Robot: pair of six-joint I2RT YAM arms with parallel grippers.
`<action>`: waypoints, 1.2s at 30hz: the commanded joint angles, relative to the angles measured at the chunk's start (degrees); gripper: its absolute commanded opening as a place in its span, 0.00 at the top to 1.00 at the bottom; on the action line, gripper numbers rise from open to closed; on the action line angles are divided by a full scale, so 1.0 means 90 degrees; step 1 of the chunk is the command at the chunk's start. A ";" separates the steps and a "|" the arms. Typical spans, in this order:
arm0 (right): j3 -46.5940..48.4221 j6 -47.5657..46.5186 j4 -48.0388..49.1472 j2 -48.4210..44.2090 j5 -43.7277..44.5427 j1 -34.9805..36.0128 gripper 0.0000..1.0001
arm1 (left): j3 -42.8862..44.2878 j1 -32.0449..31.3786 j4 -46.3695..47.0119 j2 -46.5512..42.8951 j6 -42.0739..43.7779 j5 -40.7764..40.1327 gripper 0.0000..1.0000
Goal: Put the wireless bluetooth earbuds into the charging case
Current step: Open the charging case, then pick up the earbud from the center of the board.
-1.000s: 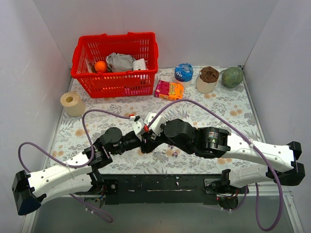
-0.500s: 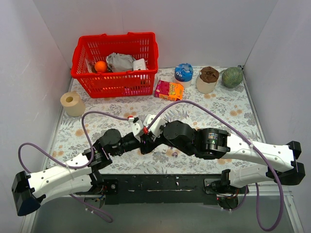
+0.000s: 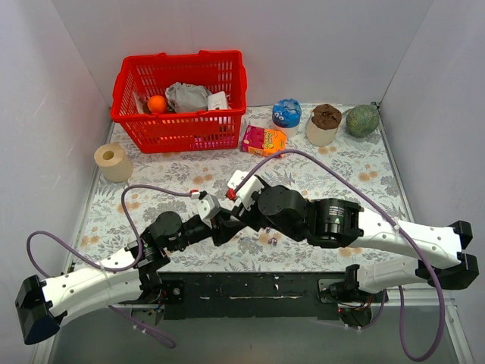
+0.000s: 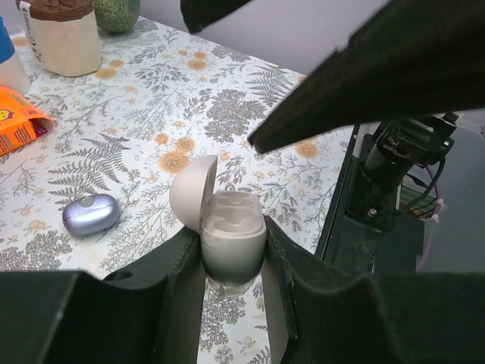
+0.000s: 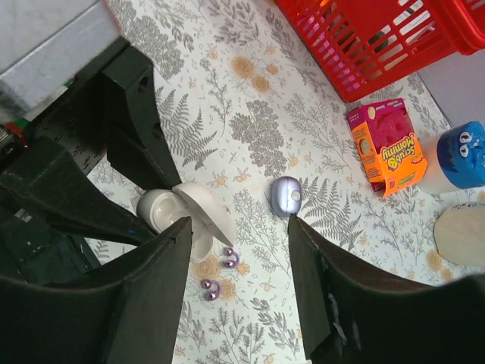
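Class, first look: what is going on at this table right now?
The left gripper is shut on a white case with its lid open. The right gripper hangs open over two purple buds, which lie loose on the table beside that case. The lavender case lies closed a little farther off, touched by neither arm. Neither bud is in a case yet.

The left arm (image 3: pixel 87 282) and right arm (image 3: pixel 402 236) are built of smooth white shells joined by round black joint housings (image 3: pixel 333 220), one bearing a small printed label. A purple cable (image 3: pixel 318 163) loops along each arm. Small red marks (image 3: pixel 229 195) sit on the white wrist blocks. The left gripper (image 4: pixel 231 250) and right gripper (image 5: pixel 239 227) have thick, matte-black, wedge-shaped fingers.
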 commanded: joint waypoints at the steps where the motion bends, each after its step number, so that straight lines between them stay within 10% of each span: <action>1: 0.0420 0.0534 0.0469 -0.0392 -0.0123 -0.0185 0.38 | -0.0199 0.0031 0.0314 -0.0518 -0.0159 -0.0191 1.00; 12: -0.2049 0.2360 0.1026 -0.2042 -0.2067 -0.2646 0.42 | -0.1615 0.0031 0.1437 -0.2716 -0.0900 0.0276 1.00; 20: -0.4021 0.3025 0.1592 -0.2384 -0.1901 -0.2646 0.47 | -0.1431 0.0021 0.1223 -0.2698 -0.0921 0.0482 1.00; 36: -0.4697 0.3426 0.2744 -0.1282 -0.3405 -0.2646 0.61 | -0.1908 0.0011 0.2170 -0.2441 -0.0960 0.0561 1.00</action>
